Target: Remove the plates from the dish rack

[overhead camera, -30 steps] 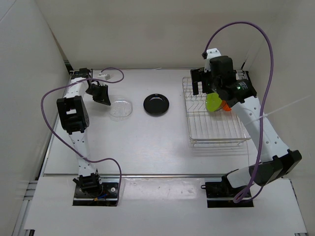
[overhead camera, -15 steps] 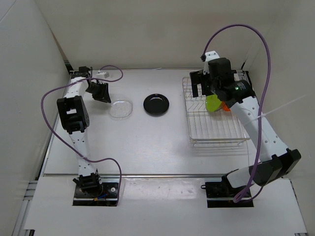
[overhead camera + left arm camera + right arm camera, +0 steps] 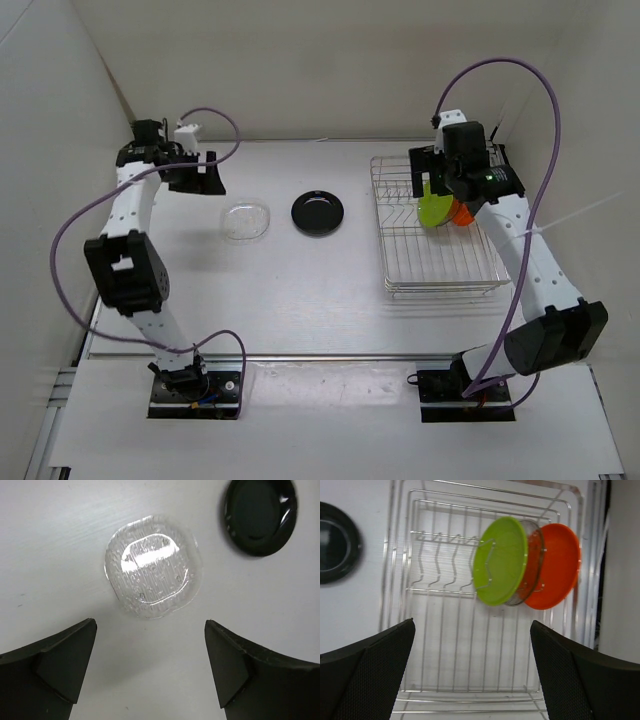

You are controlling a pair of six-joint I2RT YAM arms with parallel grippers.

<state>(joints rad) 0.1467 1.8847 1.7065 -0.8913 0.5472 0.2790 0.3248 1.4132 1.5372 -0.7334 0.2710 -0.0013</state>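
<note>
The lime green plate (image 3: pixel 500 560) is seen at 1 o'clock from the spread right hand (image 3: pixel 472 625), the flat-lying clear plate (image 3: pixel 152 572) at 12 o'clock from the spread left hand (image 3: pixel 150 624).

Clear plate (image 3: pixel 152 573) beside black plate (image 3: pixel 260 515)

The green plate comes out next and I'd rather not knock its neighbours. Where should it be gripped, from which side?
Probably the upper rim of the lime green plate, from above: it stands on edge in the dish rack, face toward the empty slots free, a clear plate close behind.
</note>
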